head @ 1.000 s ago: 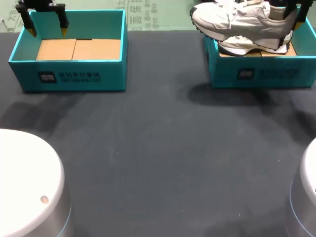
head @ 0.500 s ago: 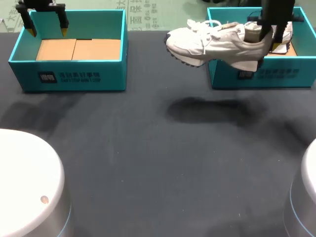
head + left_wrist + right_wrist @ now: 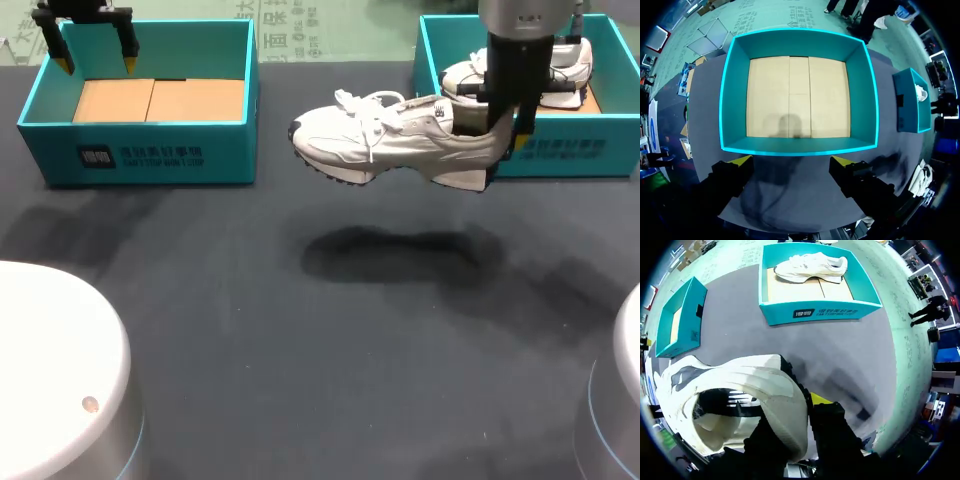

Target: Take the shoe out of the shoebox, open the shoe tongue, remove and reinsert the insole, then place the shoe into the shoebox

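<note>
Head view: your right end effector is clamped on the heel collar of the white shoe, which hangs just left of the shoebox holding the other shoe, toe pointing away from it, clear of the desk. Your left end effector hovers well left of that shoebox, spread wide, holding nothing. Reckon the white shoe light, soft in the upper, firmer at the heel; held there it may droop toe-down, so grip the heel firmly.

Dark table: teal left shoebox, teal right shoebox, well apart.
</note>
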{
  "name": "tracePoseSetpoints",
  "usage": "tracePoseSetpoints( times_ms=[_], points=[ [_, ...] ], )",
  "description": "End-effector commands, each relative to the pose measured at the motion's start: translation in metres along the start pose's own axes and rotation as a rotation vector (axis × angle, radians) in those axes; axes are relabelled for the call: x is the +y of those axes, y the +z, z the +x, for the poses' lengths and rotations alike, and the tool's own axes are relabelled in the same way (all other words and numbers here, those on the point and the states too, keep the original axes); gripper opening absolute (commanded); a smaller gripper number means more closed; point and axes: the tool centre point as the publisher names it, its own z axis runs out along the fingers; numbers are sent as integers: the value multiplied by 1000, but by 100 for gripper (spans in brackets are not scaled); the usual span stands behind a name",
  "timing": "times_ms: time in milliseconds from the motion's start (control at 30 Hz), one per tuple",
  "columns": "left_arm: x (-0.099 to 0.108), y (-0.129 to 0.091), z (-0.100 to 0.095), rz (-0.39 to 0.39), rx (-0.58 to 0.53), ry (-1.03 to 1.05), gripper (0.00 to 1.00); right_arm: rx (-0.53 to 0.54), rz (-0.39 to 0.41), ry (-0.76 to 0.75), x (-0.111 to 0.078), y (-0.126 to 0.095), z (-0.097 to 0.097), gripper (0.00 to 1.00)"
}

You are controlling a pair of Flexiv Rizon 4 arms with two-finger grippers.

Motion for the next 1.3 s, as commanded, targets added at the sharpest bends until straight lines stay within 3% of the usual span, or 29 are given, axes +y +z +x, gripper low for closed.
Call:
tracePoseSetpoints(
  times_ms=[33,167,500,767,1133,1300],
  points=[
    [0,0,0,0,-1,0,100,5,0,-1,0,-1,-2,0],
    [0,0,0,0,-1,0,100,5,0,-1,0,-1,-2,0],
    [0,0,0,0,-1,0,100,-53,-5,4,-62,24,54,0],
    [0,0,0,0,-1,0,100,-50,33,-22,-91,45,96,0],
    [0,0,0,0,-1,0,100,-50,33,-22,-91,45,96,0],
    [0,0,0,0,-1,0,100,-72,-3,-67,-107,68,113,0]
  ],
)
